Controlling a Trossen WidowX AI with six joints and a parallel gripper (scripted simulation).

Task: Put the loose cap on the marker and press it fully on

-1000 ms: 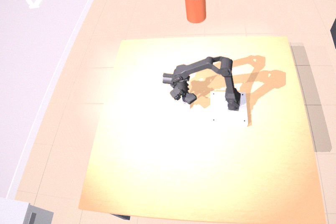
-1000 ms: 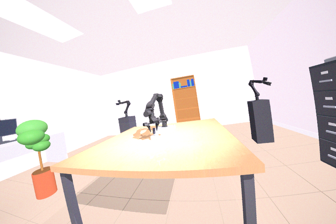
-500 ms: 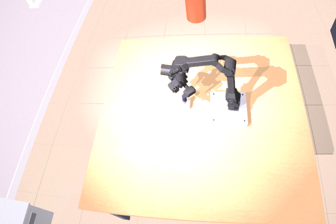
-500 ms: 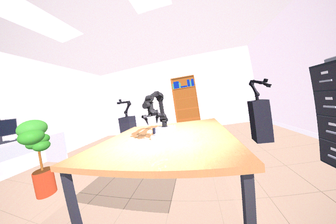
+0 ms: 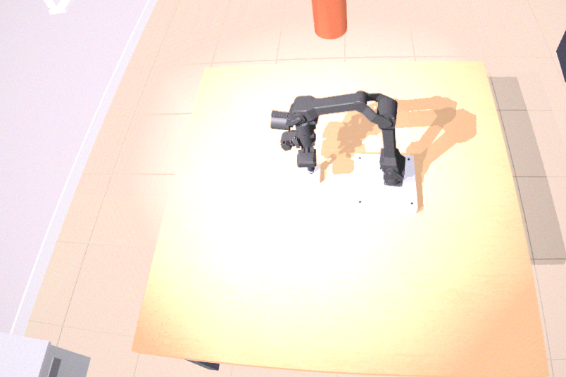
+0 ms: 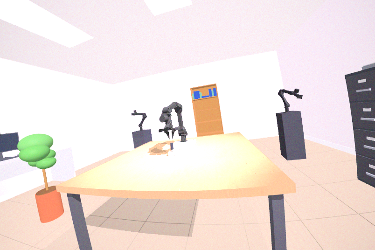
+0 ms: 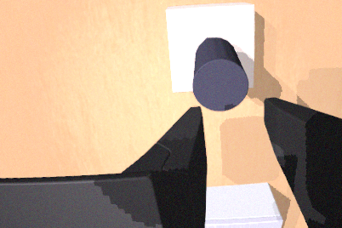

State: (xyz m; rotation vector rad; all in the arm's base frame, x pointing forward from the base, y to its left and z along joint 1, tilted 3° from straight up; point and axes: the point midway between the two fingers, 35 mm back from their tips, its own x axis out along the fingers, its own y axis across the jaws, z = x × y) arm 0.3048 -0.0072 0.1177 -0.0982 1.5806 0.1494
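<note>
- Nearest me, off the table's left corner, a potted plant [image 6: 48, 203] with green leaves stands in an orange pot on the tiled floor.
- The table [image 6: 181, 187] stretches away, pale wood on dark grey legs, glaring bright in the middle.
- To the right, a dark filing cabinet [image 6: 362, 126] stands against the wall.
- Toward the far end of the table, the marker [image 6: 171, 146] stands upright as a short dark post. From the wrist view it sits in the white holder block [image 7: 187, 42], with the dark cap [image 7: 219, 82] on top of it. I cannot tell how far down the cap is seated.
- Just above it hangs the gripper [image 7: 232, 117], pointing down. Its two dark fingers stand a narrow way apart with bare table and part of a white block or plate showing between them; they grip nothing, and the cap lies past the fingertips, not touching them.
- Behind that, the arm [image 6: 174, 114] arches up and folds back to its base on a white mounting plate [image 5: 365, 181].
- Farther back, two more small arms sit on dark pedestals [image 6: 290, 135] on either side.
- A wooden bookcase [image 6: 207, 110] stands at the back wall.
</note>
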